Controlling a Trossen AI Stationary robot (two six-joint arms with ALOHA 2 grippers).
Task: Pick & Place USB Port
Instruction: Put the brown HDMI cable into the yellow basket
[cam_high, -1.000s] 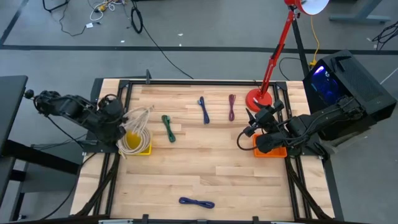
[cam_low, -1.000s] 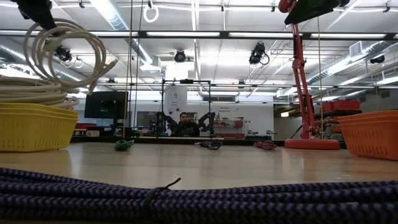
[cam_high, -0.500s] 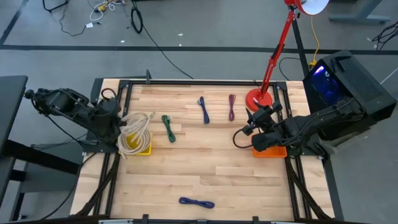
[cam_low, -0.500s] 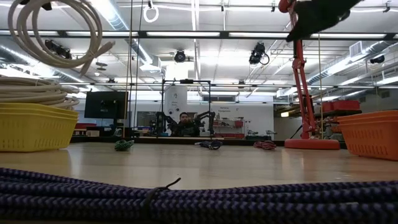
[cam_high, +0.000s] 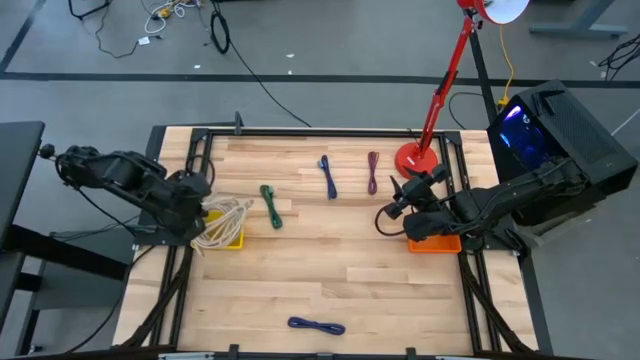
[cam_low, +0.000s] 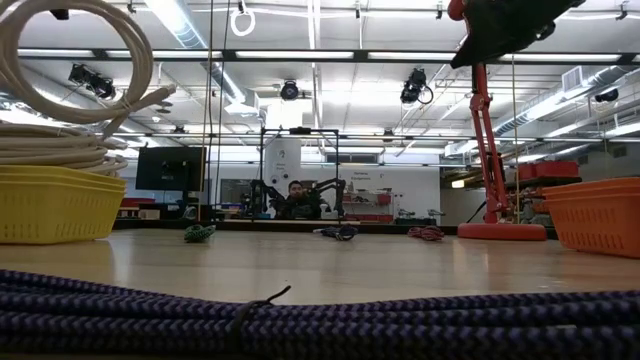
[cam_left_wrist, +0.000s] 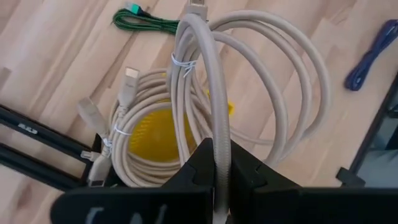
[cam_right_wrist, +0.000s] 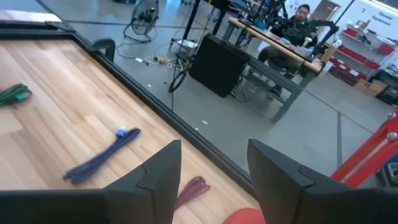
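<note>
My left gripper (cam_high: 197, 203) is shut on a coil of beige cable (cam_left_wrist: 249, 81), held over the yellow basket (cam_high: 232, 240) at the table's left edge. In the low view the coil (cam_low: 70, 60) shows above the basket (cam_low: 55, 205). More beige cable coils (cam_left_wrist: 134, 124) lie heaped in that basket. My right gripper (cam_high: 393, 208) is open and holds nothing. It hovers by the orange basket (cam_high: 440, 243) at the right edge. Its wrist view shows the open fingers' gap (cam_right_wrist: 214, 168). My left gripper pinches one strand of the beige coil (cam_left_wrist: 219, 140) between its two fingers, near a white tie (cam_left_wrist: 180, 61). The strand runs straight out from between the fingertips. The loops stand out beyond the fingers above the yellow basket; whether they touch the heap below, I cannot tell.
On the far half of the table lie a green cable (cam_high: 271, 206), a blue one (cam_high: 327, 177) and a maroon one (cam_high: 372, 172). A dark blue bundle (cam_high: 316, 325) lies at the near edge. The red lamp's base (cam_high: 415, 160) stands just beyond my right gripper.
My left gripper, still shut on the beige coil, drew back toward the table's left edge, then came forward again over the yellow basket. The coil swung and turned with it. My right gripper shifted slightly above the orange basket.
</note>
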